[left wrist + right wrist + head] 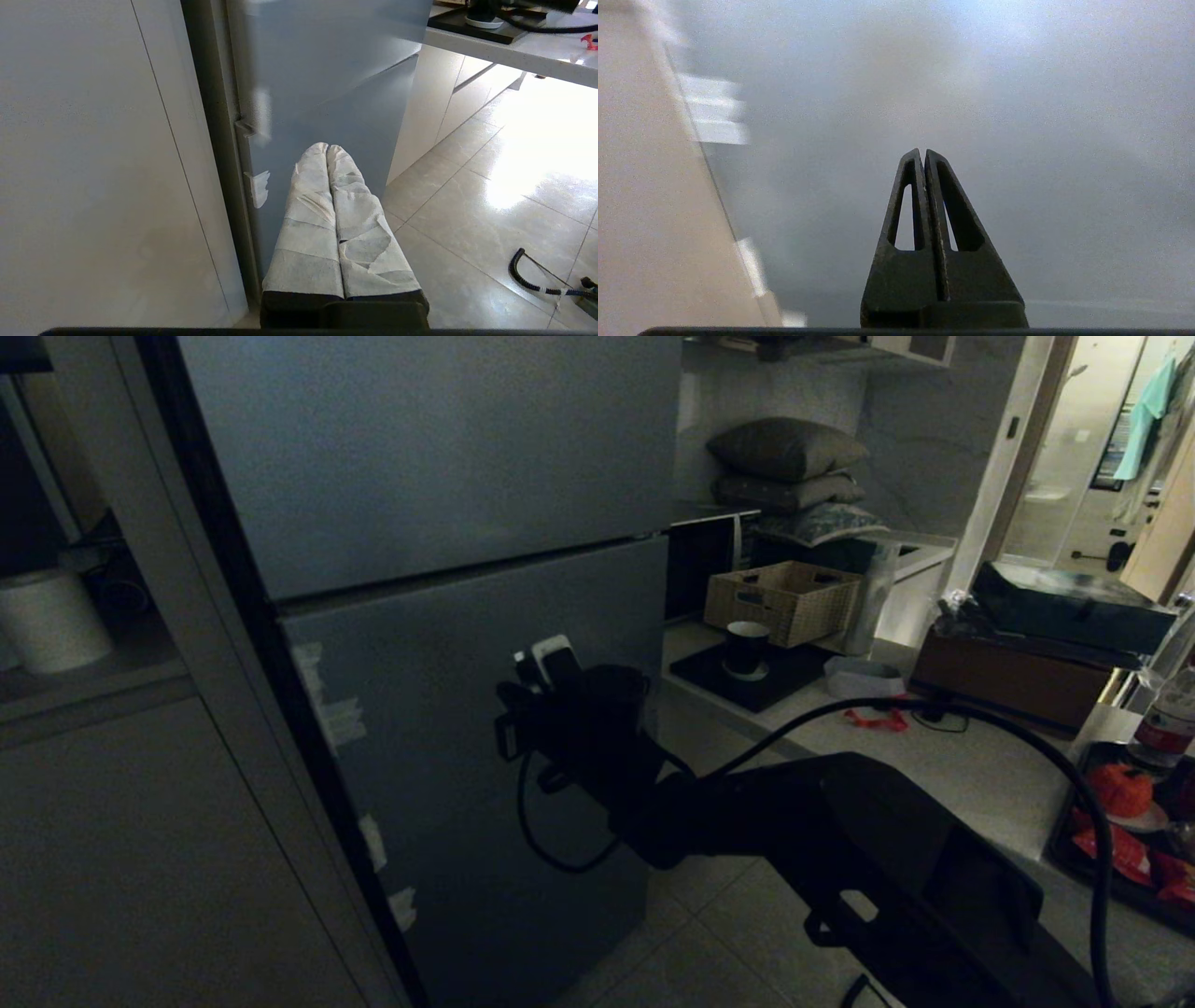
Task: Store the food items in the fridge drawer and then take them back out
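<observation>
The grey-blue fridge (448, 457) stands with its doors closed, so the fridge drawer is hidden. My right arm (747, 812) reaches across to the middle door (439, 644). The right gripper (924, 151) is shut, holds nothing and points at that door's flat face. The food items lie on a dark tray (1064, 845) at the counter's far right: a round red-orange lump (1120, 789) and red packets (1111, 849). My left gripper (327, 147), wrapped in white tape, is shut and empty, parked low by the fridge's lower door (355, 121).
White tape pieces (341, 719) mark the fridge door's left edge. On the counter (934, 775) stand a wicker basket (782, 600), a dark cup (747, 647) and a red-labelled water bottle (1167, 719). Cushions (789, 448) are stacked behind. A tall cabinet (140, 859) flanks the fridge.
</observation>
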